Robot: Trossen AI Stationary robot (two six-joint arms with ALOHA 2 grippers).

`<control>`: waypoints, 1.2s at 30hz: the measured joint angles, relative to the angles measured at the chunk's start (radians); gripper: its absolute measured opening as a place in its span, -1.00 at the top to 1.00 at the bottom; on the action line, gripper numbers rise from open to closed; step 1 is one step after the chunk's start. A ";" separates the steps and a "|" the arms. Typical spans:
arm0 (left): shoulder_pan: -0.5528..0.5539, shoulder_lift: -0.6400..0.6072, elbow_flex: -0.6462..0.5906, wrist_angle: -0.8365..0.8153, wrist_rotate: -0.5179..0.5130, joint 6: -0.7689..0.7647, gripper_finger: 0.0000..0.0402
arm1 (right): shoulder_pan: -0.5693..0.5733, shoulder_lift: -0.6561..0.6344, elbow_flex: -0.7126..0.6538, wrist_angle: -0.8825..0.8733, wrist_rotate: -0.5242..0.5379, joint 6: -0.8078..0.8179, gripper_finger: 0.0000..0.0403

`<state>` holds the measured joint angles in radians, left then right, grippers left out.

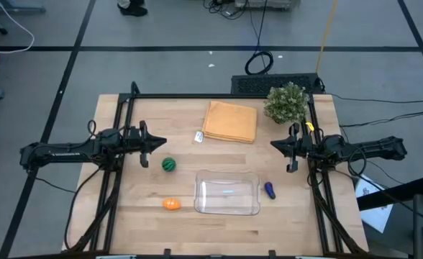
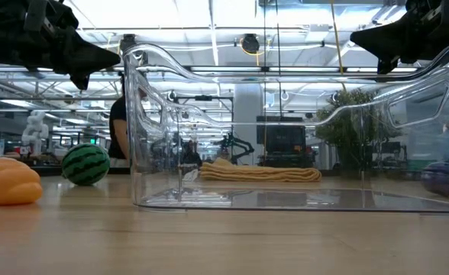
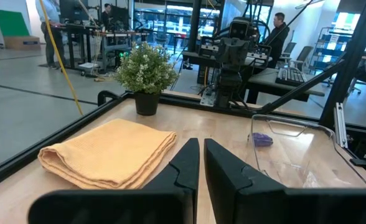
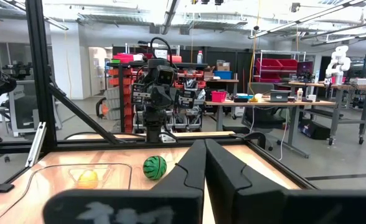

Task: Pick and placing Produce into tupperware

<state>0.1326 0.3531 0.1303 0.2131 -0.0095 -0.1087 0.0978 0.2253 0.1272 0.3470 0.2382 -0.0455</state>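
Observation:
The clear tupperware stands near the table's front edge. A dark-green striped ball rests on the wood to its left, an orange piece lies nearer the front, and a purple eggplant piece lies at the tupperware's right. My left gripper hangs shut above the table's left side, pointing level toward the right. Over the right side, my right gripper is shut as well and points toward the left. Neither gripper holds anything.
A folded orange-tan cloth lies at the far middle, with a small white tag beside it. A bushy potted plant stands at the far right corner. A black frame rail runs along the table's far edge.

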 joint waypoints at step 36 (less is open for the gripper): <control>-0.008 -0.002 0.000 0.298 0.141 0.154 0.87 | -0.001 0.019 0.001 0.109 -0.004 -0.028 1.00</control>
<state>0.1250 0.3511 0.1303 0.5112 0.1310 0.0454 0.0971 0.2441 0.1280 0.4559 0.2344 -0.0736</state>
